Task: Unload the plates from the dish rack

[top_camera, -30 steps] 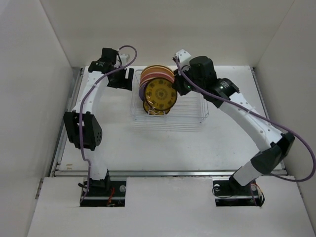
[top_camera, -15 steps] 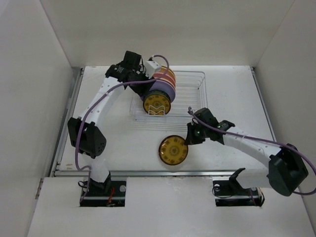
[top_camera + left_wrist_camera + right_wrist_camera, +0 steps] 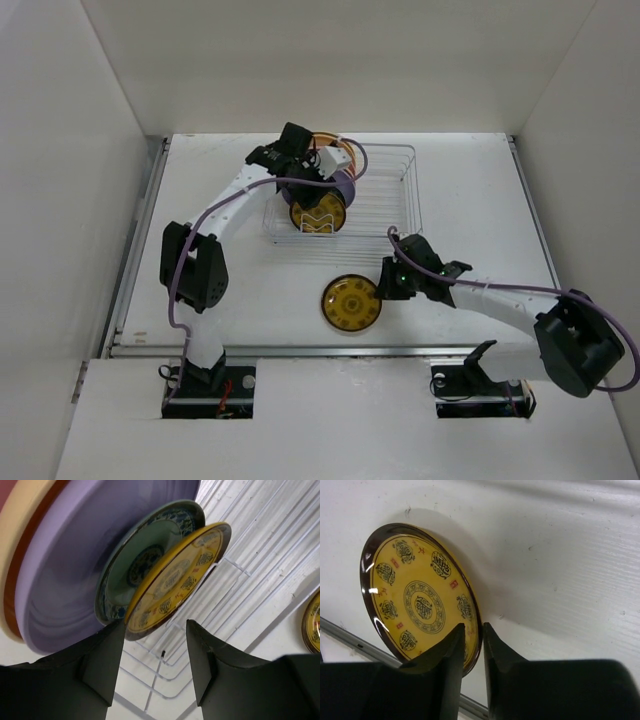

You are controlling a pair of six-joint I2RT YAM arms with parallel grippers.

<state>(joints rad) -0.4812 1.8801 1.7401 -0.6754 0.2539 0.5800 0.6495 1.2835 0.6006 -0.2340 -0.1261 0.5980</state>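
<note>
Your surface (image 3: 470, 180) is a plain white board, boxed in by white walls (image 3: 350, 60) on the left, far and right sides. A metal rail (image 3: 300, 350) runs along its near edge and another down its left edge. The rack (image 3: 385, 200) sits at the middle of the far edge, its long axis running left to right, parallel to that edge.

The racked plates stand on edge at the rack's left end, faces turned toward the near edge. Their row runs from far to near. The cream plate (image 3: 17, 535) is toward the far side, followed by the lavender plate (image 3: 100, 545) and the blue-green plate (image 3: 145, 555). The racked amber plate (image 3: 175, 580) is nearest you. In the left wrist view the two small ones overlap, and you cannot tell whether they touch.

Your left claw (image 3: 155, 662) hangs over that end of the rack with its fingers partly open and nothing between them. The lower rim of the racked amber plate sits just beyond the tips.

The flat plate (image 3: 351, 302), also amber, lies face up on the surface near the middle of the near edge, well apart from the rack. Your right claw (image 3: 472, 627) is at its right rim. The fingers are drawn to a narrow gap with the dark rim still between them, and they are opening to let go of that plate.
</note>
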